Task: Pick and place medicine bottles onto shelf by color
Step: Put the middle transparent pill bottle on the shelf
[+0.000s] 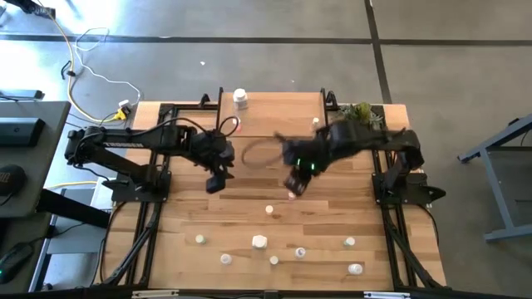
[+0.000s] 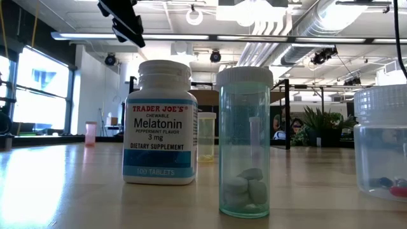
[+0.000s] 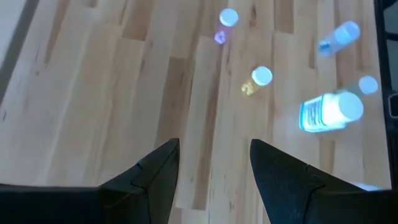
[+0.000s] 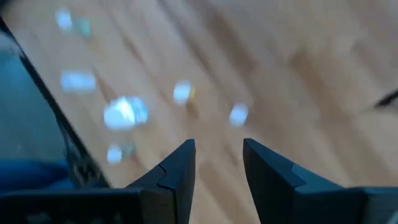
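white-capped bottles, mixed sizes

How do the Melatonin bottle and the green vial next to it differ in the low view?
The Melatonin bottle is opaque white with a printed label; the green vial is clear-tinted and unlabeled, showing tablets at its bottom. The Melatonin bottle is wider; the green vial is slimmer. Both stand upright on the table with white caps.

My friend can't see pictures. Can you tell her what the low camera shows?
A white melatonin bottle and a clear green pill bottle stand upright side by side on the wooden table, with a small pink bottle far behind.
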You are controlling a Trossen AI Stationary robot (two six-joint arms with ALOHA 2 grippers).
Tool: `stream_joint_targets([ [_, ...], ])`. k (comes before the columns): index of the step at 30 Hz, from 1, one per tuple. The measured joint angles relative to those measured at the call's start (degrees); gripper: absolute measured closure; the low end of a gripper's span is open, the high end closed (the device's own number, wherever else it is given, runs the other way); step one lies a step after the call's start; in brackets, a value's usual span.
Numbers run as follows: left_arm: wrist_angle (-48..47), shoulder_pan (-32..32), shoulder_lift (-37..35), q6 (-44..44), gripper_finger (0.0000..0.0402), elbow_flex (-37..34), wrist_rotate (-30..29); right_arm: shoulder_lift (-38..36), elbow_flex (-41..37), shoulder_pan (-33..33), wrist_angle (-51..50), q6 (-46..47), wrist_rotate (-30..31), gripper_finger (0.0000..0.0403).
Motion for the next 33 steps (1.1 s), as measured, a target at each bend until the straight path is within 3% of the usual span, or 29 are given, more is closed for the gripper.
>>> stream_joint_targets([
  [17, -0.22, -1.8, -0.32, 0.61, 0.0216, 0.0, 0.45, -0.08, -19.0, 18.35, 9.31, 22.54, -6.36, 0.0273],
  [29, -0.22, -1.8, -0.32, 1.06, 0.0216, 0.0, 0.48, -0.1, -31.74, 24.03, 26.56, 34.9, -4.78, 0.0178],
  [33, -0.22, -1.8, -0.32, 1.05, 0.0216, 0.0, 0.48, -0.11, -36.95, 23.96, 32.39, 36.3, -4.56, 0.0165],
])
